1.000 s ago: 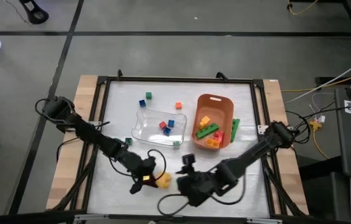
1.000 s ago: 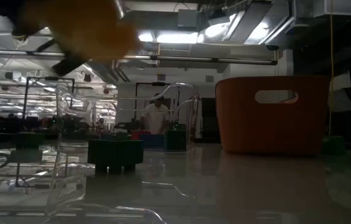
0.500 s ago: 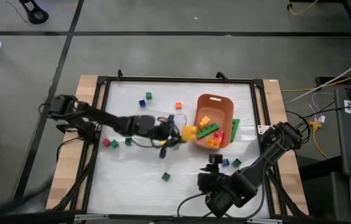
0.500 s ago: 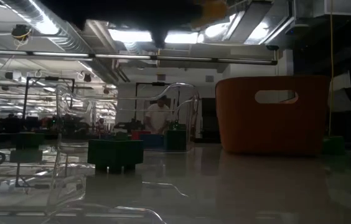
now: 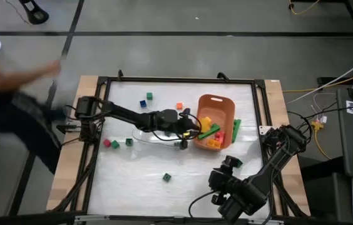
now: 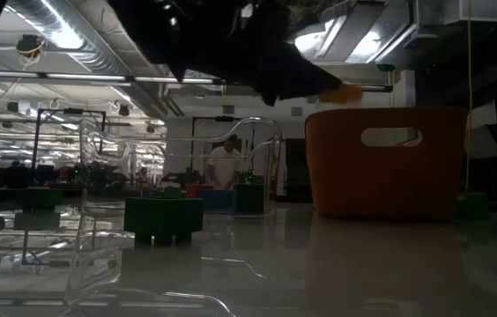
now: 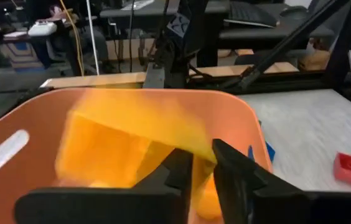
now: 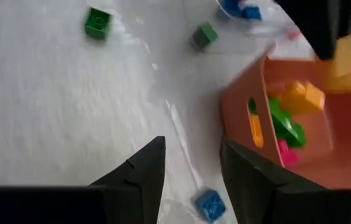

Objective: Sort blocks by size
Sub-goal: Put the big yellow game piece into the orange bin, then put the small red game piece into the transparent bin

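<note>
While left gripper [image 5: 192,128] pinches yellow block [image 7: 126,146] at orange bin [image 5: 225,107] rim, frame centre; right gripper [image 8: 191,168] spread, lower right

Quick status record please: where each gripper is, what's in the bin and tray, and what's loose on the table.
left gripper: over the orange bin's near rim, a yellow block at its fingers
right gripper: high over the table's front right, nothing between its open fingers
orange bin: yellow, green and red blocks inside
clear tray: under the left arm, contents mostly hidden
loose blocks: green, blue and orange at the back; red and green at left; green in front
</note>
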`<state>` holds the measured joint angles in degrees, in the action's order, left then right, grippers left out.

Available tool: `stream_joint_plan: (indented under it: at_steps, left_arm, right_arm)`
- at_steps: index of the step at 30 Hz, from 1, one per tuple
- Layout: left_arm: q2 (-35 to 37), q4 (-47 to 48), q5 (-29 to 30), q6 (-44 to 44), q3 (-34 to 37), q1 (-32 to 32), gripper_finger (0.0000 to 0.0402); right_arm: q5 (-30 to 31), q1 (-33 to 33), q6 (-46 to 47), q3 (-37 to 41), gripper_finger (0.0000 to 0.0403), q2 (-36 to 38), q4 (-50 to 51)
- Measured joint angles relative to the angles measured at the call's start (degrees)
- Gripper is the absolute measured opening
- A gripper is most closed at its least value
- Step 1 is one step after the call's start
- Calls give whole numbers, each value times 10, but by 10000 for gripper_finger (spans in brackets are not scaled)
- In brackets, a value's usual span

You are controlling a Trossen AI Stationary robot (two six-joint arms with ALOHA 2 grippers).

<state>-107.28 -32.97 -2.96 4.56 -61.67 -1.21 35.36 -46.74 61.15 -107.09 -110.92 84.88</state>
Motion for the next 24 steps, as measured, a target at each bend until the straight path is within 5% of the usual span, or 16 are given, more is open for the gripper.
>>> stream_joint_plan:
  at_steps: [10,24]
  left_arm:
    - [7,67,0,-2,-31,3,151]
    - [139,301,0,-9,-32,50,141]
  right_arm:
    - [-34,-16,157,10,154,-23,26]
    - [-178,-24,276,177,154,-24,-184]
